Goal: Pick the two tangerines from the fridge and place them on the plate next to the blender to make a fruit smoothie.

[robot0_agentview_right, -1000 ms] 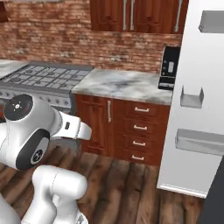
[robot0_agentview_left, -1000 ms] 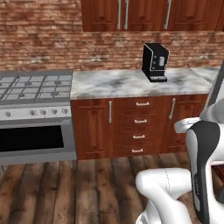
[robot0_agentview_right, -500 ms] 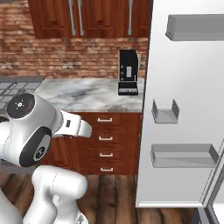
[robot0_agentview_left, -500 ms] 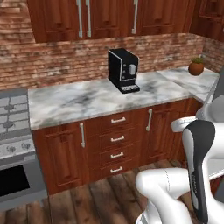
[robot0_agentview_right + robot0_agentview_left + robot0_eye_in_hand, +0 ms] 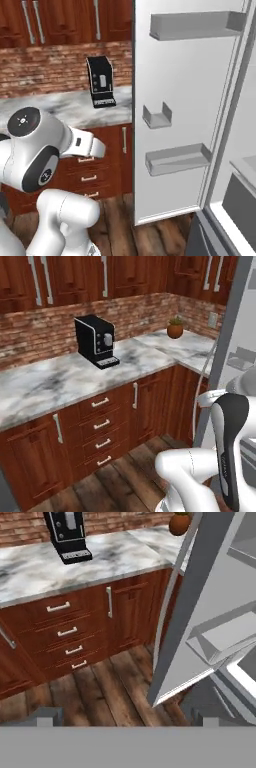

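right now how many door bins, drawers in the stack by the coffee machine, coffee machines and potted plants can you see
door bins on the open fridge door: 3
drawers in the stack under the counter: 4
black coffee machine: 1
potted plant: 1
total: 9

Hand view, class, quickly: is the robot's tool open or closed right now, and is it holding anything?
Tool: open, fingertips wide apart, holding nothing.
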You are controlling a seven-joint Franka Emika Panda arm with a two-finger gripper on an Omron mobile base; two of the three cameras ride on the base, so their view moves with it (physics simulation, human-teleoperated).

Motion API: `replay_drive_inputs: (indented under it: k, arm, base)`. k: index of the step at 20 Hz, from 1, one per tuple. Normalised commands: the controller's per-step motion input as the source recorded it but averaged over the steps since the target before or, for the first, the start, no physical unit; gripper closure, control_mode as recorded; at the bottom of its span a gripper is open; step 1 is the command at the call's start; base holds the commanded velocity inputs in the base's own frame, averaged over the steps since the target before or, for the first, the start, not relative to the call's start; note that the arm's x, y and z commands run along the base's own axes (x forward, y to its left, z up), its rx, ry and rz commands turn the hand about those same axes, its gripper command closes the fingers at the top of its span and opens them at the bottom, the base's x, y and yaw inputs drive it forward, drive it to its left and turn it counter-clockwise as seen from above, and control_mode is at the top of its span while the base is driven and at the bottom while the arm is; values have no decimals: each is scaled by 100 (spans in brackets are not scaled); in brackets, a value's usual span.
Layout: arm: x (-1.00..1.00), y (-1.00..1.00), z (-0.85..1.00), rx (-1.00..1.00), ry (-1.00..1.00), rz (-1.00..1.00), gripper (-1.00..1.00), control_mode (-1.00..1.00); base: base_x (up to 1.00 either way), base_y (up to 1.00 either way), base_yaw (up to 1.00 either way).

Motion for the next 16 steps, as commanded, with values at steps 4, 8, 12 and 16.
replay_drive_inputs:
  k: [4,8,12,16]
  arm:
    - [0,0,0,0,0,0,-100,100]
    - [0,0,0,0,0,0,-100,100]
    - [0,0,0,0,0,0,-100,100]
    - [0,0,0,0,0,0,-100,100]
  base:
    - [-5,0,-69]
    - [18,0,-73]
    - [21,-3,-74]
    - [34,-1,-70]
